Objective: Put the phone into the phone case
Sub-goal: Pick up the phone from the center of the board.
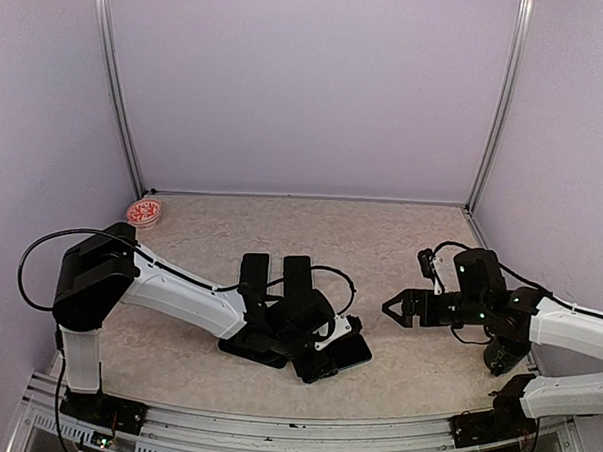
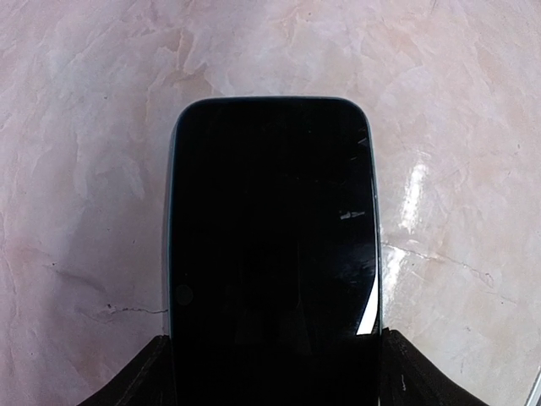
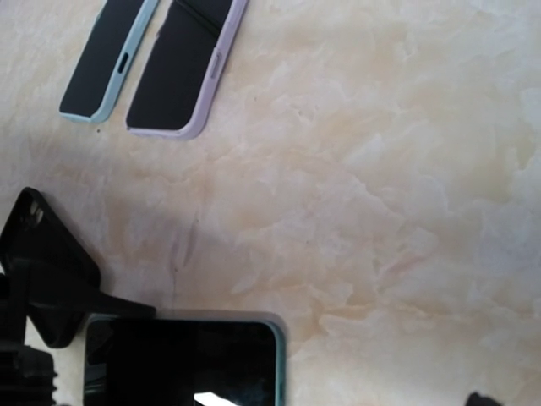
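The phone [image 2: 272,245] lies flat on the marbled table, black screen up, with a thin pale teal rim; it also shows as the phone [image 1: 341,352] and the phone [image 3: 182,364]. My left gripper [image 1: 320,339] is down over its near end. Its dark fingers [image 2: 139,376] press against both long edges, so the left gripper [image 2: 270,359] is shut on it. A black phone case [image 3: 51,271] with a camera hole lies just beside the phone, also seen as the phone case [image 1: 248,347]. My right gripper [image 1: 391,308] hovers open to the right, holding nothing.
Two more flat slabs lie behind the left gripper, one with a pale blue rim [image 3: 106,59] and one with a lilac rim [image 3: 186,68]. A small red-and-white dish [image 1: 143,213] sits in the far left corner. Purple walls enclose the table.
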Robot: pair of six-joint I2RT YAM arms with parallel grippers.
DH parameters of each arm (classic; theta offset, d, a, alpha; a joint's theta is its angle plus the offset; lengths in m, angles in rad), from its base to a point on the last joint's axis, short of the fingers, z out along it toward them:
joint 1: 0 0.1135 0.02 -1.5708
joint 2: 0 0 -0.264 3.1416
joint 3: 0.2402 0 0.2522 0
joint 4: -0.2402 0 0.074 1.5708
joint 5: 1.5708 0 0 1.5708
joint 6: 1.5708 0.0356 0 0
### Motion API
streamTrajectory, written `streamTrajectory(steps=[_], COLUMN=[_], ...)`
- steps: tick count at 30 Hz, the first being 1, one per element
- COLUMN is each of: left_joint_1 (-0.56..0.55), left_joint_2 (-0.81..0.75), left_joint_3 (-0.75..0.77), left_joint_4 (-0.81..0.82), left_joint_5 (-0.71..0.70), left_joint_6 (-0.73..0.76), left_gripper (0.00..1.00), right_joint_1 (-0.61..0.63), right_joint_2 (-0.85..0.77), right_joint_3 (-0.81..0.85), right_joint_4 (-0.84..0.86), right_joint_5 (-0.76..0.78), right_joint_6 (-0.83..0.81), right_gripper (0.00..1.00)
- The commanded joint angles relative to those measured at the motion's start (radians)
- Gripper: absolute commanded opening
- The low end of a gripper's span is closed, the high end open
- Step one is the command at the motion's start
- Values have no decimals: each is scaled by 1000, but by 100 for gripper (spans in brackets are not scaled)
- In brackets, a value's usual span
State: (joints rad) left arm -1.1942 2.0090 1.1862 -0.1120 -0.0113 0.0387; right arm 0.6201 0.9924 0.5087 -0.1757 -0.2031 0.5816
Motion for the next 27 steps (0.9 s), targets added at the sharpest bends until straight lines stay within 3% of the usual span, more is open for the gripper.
streamTrajectory(steps=[1, 5, 15, 27], left_joint_1=[-11, -12, -11, -11], left_joint_2=[47, 38, -34, -119], left_joint_3=[-43, -61, -115, -176], left_joint_4=[-61, -35, 64, 179], left_joint_5=[-77, -79, -123, -144], left_joint_6=[-3, -21, -33, -30], left_gripper=[70, 63, 56, 55], right_joint_1=[-13, -13, -13, -13], right_joint_2=[-20, -6, 49, 168], right_joint_3=[-27, -44, -66, -62], right_joint_4=[5, 24, 97, 173], right_joint_5=[-10, -29, -102, -231], right_joint_6=[5, 17, 48, 46], right_gripper=[100, 99, 99, 100])
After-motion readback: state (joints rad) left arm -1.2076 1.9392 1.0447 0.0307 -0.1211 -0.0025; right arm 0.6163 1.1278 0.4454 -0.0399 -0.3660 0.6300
